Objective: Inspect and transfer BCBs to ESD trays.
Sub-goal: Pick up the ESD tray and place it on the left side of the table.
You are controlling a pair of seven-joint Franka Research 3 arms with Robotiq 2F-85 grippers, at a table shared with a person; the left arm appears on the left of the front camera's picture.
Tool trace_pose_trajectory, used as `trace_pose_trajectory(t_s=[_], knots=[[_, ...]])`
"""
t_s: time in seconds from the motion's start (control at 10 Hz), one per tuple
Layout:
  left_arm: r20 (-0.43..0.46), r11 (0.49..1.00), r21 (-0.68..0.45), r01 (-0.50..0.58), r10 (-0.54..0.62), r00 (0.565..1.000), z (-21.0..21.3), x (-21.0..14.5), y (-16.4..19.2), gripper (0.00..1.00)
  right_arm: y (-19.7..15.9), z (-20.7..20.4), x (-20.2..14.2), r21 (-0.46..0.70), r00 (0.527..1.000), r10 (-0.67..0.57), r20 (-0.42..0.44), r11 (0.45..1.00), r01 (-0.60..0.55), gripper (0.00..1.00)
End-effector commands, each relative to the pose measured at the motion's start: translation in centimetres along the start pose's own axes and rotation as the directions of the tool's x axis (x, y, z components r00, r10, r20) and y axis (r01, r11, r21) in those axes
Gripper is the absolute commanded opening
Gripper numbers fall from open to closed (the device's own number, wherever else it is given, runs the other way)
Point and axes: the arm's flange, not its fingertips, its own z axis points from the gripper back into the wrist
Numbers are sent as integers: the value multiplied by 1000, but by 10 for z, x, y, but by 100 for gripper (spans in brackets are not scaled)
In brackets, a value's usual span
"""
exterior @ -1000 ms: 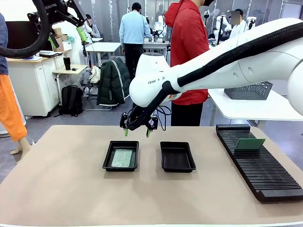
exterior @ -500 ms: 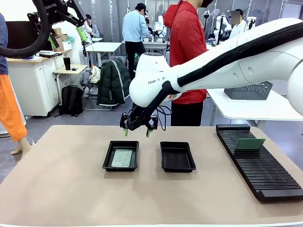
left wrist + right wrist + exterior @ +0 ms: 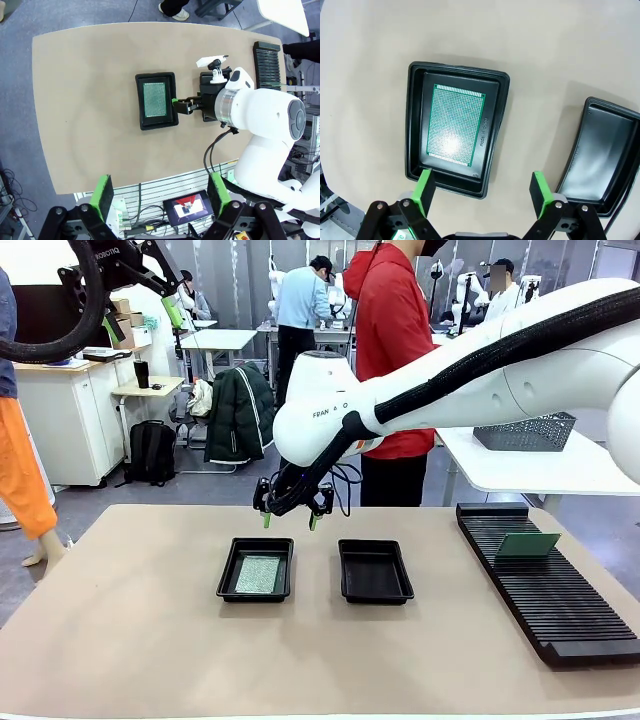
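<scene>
I find the BCB [image 3: 455, 124] flat in the left ESD tray [image 3: 416, 125], green, finely perforated, with a margin on all sides. The second ESD tray [image 3: 605, 145] sits apart, bare tabletop [image 3: 540, 75] between them. My right pincer [image 3: 482, 190] hangs released over the loaded tray's edge; my left pincer [image 3: 160, 196] is released, high up.

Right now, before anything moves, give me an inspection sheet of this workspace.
Surface: tan table.
Job's things: left tray holds one BCB lying flat; right tray empty; another BCB stands in the black rack.
Clutter: nothing seen.
Grippers: right gripper open above the trays, holding nothing; left gripper open, raised high.
Cables: black sleeved cable along the right arm.
Surroundings: person in red at the far side; mesh basket on a side table.
</scene>
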Motion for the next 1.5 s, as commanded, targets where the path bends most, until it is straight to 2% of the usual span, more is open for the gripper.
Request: trace_pose_trajectory(t_s=[0.0, 0.2, 0.3, 0.8, 1.4], knots=[[1, 1000, 0, -1, 1, 1000, 1, -1, 1, 100, 0, 0, 0, -2, 1000, 13, 1, 1000, -13, 100], [0, 1000, 0, 0, 0, 1000, 0, 0, 0, 100, 0, 0, 0, -2, 1000, 13, 1, 1000, -13, 100], [-5, 999, 20, -33, 33, 999, -17, 3, 1, 100, 0, 0, 0, 0, 1000, 0, 0, 1000, 0, 100], [-60, 993, 61, -105, 109, 992, -89, -12, -13, 100, -66, 32, -6, 260, 995, -99, -27, 960, 103, 100], [-95, 977, 105, -188, 198, 976, -186, -43, -25, 100, -117, 40, -13, 458, 985, -146, -93, 872, 172, 100]])
